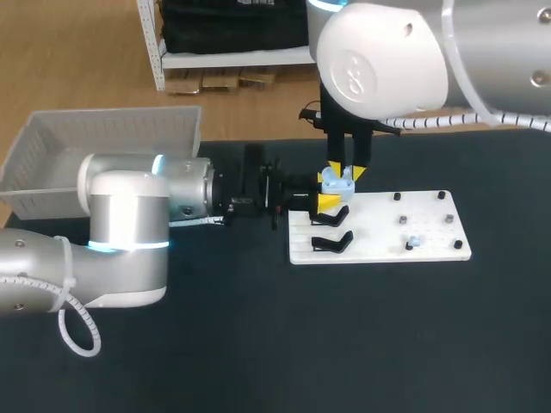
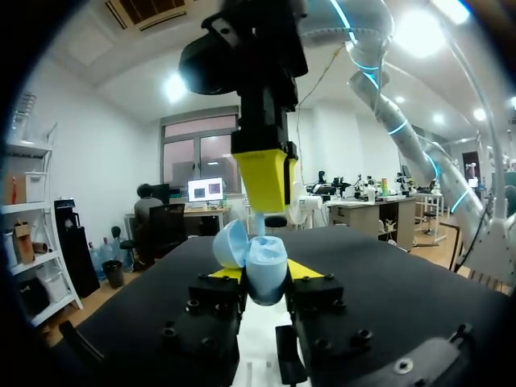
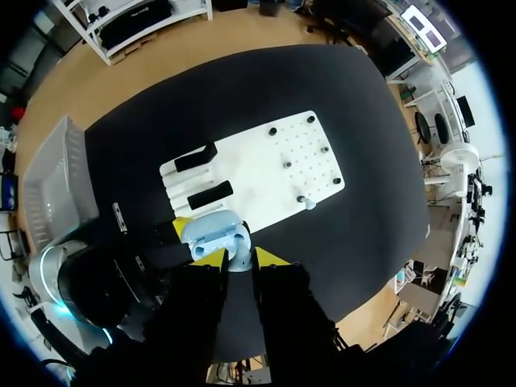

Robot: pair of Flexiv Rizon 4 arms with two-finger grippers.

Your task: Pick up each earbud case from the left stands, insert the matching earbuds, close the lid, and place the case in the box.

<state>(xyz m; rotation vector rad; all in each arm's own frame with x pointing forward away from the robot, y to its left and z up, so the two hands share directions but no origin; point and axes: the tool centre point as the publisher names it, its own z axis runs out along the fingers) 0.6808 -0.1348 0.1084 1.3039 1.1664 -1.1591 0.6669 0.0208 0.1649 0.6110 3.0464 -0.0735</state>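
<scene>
The pale-blue earbud case (image 2: 266, 274), a smooth, rounded hard-plastic shell with its lid (image 2: 230, 243) hinged open, hangs above the white board (image 1: 430, 225), pinched by its lower body in the left gripper (image 2: 264, 278). It looks light and slippery; the hinge seems fragile; the sides are best for gripping. Just above, the right gripper (image 3: 242, 260) nips what seems a small glossy earbud (image 2: 262, 219).

Left arm (image 1: 129, 224): comes in from the left, low and level over the bench (image 1: 258, 344)
Left end effector (image 2: 264, 274): fingers clamped on the open case (image 2: 266, 260) from both sides
Right arm (image 1: 387, 60): from the upper right, wrist pointing straight down
Right end effector (image 1: 343, 178): just above the left one, tips pinching an earbud (image 3: 239, 260)
</scene>
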